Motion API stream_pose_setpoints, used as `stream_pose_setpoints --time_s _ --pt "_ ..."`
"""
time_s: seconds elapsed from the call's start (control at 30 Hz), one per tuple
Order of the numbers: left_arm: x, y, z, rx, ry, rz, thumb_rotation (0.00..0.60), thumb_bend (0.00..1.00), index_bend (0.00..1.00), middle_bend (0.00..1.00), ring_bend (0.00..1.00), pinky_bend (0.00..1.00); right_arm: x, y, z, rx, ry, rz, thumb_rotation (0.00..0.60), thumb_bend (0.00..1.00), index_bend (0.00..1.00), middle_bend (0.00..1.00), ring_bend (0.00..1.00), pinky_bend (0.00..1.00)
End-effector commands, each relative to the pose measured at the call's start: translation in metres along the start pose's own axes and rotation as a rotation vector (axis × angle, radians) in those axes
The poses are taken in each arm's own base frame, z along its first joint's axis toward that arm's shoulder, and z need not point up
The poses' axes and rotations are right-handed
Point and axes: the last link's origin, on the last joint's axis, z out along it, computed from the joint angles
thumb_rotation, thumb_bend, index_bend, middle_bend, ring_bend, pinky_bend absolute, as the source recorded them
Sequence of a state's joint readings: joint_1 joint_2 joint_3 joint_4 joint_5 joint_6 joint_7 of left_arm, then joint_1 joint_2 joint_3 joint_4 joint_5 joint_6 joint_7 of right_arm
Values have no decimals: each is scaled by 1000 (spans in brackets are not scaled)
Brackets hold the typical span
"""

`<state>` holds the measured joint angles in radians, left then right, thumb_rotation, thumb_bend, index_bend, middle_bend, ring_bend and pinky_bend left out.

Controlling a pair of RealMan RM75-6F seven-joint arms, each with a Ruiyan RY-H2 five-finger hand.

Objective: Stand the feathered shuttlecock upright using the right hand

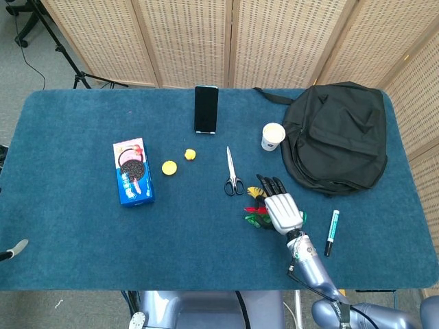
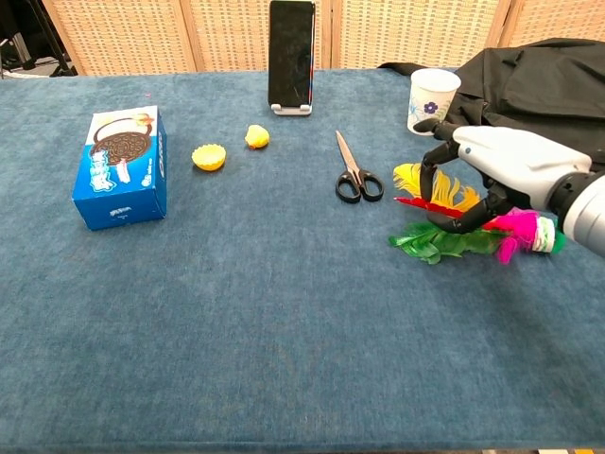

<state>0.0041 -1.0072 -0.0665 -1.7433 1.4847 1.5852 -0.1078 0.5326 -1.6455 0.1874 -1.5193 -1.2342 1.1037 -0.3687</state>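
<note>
The feathered shuttlecock [image 2: 444,241] lies on its side on the blue table, its yellow, red and green feathers pointing left and its pink and green base [image 2: 537,234] to the right. My right hand [image 2: 501,156] comes in from the right and covers it, fingers curled down over the yellow and red feathers and the thumb closing underneath. From the head view the right hand [image 1: 281,209] hides most of the shuttlecock [image 1: 255,218]. Only a grey sliver of my left hand [image 1: 19,248] shows at the left edge.
Scissors [image 2: 354,175] lie just left of the feathers. A paper cup [image 2: 433,99] and a black backpack [image 2: 539,76] stand behind the hand. A marker [image 1: 332,232] lies to its right. Farther left are a phone on a stand [image 2: 291,55], two yellow pieces [image 2: 209,156] and a cookie box [image 2: 121,165].
</note>
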Motion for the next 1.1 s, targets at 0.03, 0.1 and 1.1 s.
stream_pose_setpoints --time_s 0.03,0.1,1.1 --pt "0 0 0 0 1 0 600 0 0 0 0 0 -1 0 1 -3 -2 5 600 466 509 0 0 0" --pt "0 0 0 0 2 1 600 0 0 0 0 0 -2 0 2 -3 -4 8 600 483 521 0 0 0" --pt "0 2 -4 -13 -10 -9 600 0 0 0 0 0 55 -48 -10 230 179 359 600 569 687 73 0 0"
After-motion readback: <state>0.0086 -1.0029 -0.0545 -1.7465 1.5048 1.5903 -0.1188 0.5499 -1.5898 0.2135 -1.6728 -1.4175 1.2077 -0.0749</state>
